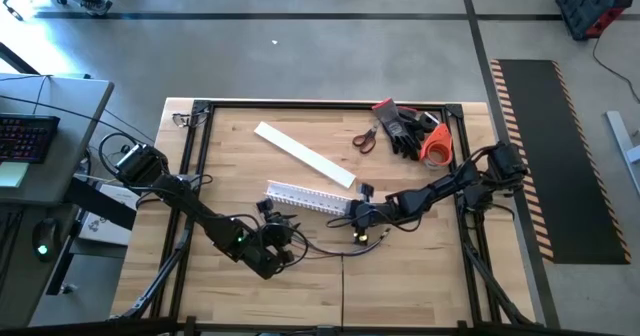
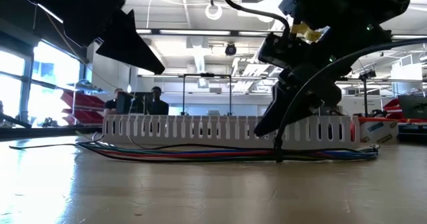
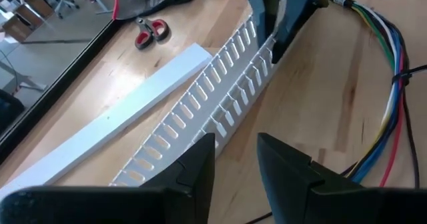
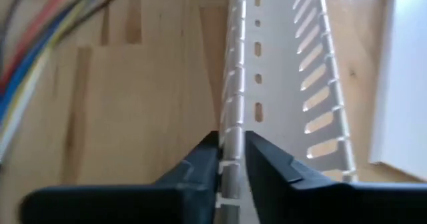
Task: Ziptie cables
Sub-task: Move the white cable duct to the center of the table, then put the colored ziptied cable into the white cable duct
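Now right pincer (image 4: 231, 159) pinching slotted channel (image 4: 280, 71) wall beside cables (image 3: 390, 84); left pincer (image 3: 237, 161) partly open, empty.

Right tool (image 1: 358, 219) at slotted channel (image 1: 305, 197); left tool (image 1: 272, 248) nearby.

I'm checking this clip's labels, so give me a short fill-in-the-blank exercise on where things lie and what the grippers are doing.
1. The right gripper pinches a side wall of the white slotted plastic ____.
2. The red-handled scissors lie beside the black ____ near the table's far right corner.
3. The bundle of coloured cables lies flat on the ____ table.
4. The left gripper hovers with its fingers ____, holding nothing.

Missing words: channel; gloves; wooden; apart
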Action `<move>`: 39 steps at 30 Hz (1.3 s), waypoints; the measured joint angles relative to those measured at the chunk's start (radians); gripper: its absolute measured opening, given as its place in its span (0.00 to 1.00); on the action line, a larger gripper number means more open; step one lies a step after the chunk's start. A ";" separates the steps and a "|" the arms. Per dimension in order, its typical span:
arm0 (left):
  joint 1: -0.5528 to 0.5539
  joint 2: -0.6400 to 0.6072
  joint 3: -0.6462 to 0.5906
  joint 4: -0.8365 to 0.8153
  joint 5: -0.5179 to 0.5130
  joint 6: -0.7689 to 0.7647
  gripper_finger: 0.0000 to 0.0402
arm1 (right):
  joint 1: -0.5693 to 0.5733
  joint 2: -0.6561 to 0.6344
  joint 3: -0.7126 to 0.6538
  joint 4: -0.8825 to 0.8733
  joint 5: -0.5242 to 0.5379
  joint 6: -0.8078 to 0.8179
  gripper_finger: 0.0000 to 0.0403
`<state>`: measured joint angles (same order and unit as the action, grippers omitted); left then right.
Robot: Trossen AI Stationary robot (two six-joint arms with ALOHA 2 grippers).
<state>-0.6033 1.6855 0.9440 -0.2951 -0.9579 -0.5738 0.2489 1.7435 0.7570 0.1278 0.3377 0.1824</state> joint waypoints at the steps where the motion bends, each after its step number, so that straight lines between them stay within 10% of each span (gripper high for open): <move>1: 0.000 0.000 0.000 0.000 0.029 -0.002 0.23 | 0.000 -0.016 0.000 -0.016 -0.001 -0.007 0.23; 12: 0.000 0.002 0.000 0.027 0.315 0.003 0.23 | 0.093 -0.283 0.005 -0.161 -0.141 0.019 0.39; 26: 0.051 0.170 0.000 0.209 0.583 0.288 0.37 | 0.248 -0.149 -0.039 -0.187 -0.230 0.093 0.44; 39: 0.069 0.182 0.001 0.217 0.613 0.289 0.46 | 0.233 -0.115 -0.034 -0.419 -0.194 0.021 0.41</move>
<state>-0.5339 1.8675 0.9447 -0.0784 -0.3450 -0.2852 0.4820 1.6287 0.7231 -0.2916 0.1439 0.2029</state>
